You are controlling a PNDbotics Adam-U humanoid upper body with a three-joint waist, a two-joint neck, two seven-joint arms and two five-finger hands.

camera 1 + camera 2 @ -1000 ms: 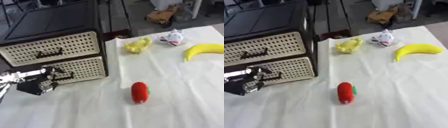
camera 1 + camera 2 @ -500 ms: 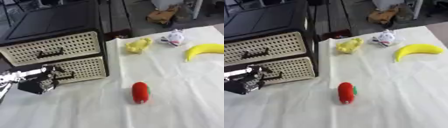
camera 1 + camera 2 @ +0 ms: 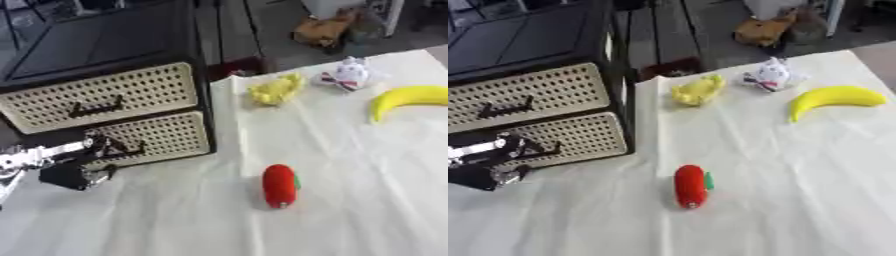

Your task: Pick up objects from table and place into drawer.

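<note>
Left robot hand (image 3: 77,167) sits at the left edge of the counter (image 3: 350,210), right in front of the lower drawer (image 3: 153,139) of a small cabinet, with its fingers reaching up to the dark handle (image 3: 122,149) on that drawer's front; whether they are curled round the handle or only touching it cannot be told from either view. Both the lower drawer and the upper drawer (image 3: 105,97) have cream, perforated fronts with dark handles, and both look pushed in flush with the dark frame of the cabinet (image 3: 105,55). Out on the cream cloth that covers the counter lie the things to be put away. Nearest the cabinet is a red toy with a green bit at its side (image 3: 280,185), lying lengthwise well to the right of the robot hand and in front of the cabinet's right corner. Farther back, just beside the cabinet's right side, is a lumpy yellow toy (image 3: 276,90). To its right lies a small white soft toy with a touch of red (image 3: 348,75), and right of that, near the counter's far right edge, a yellow banana (image 3: 833,100) curving toward the front. Beyond the counter's far edge the floor shows, with a brown heap (image 3: 328,30) on it. The right robot hand shows in neither view.
</note>
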